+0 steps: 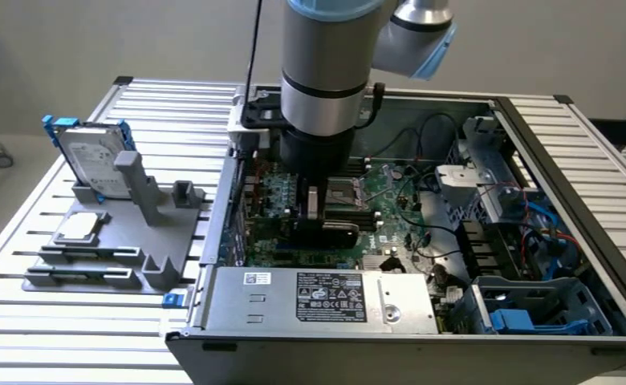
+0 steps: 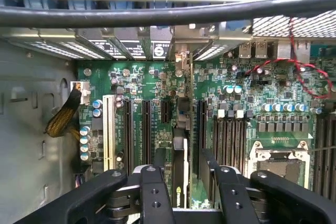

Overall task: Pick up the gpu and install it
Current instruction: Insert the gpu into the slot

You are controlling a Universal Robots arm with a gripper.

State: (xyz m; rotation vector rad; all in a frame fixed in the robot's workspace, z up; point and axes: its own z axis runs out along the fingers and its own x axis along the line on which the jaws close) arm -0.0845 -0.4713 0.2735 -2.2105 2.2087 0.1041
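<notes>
Hangs inside the computer case (image 1: pixel 399 357) with the gripper (image 2: pixel 186 174) spread open, gripping nothing, astride the gpu (image 2: pixel 179 150). Shows the gpu upright on edge in a motherboard (image 2: pixel 136 77) slot, clear of both fingers (image 2: pixel 152 192).

Open computer case (image 1: pixel 570 152) on a slatted table (image 1: pixel 34 337): inside, the gpu (image 1: pixel 326 233) stands on edge in the motherboard (image 2: pixel 136 80) beneath the gripper (image 2: pixel 186 170), power supply (image 1: pixel 329 297) before it; at the exterior view's left, a hard drive (image 1: pixel 91 156) upright in its stand (image 1: pixel 147 200)
</notes>
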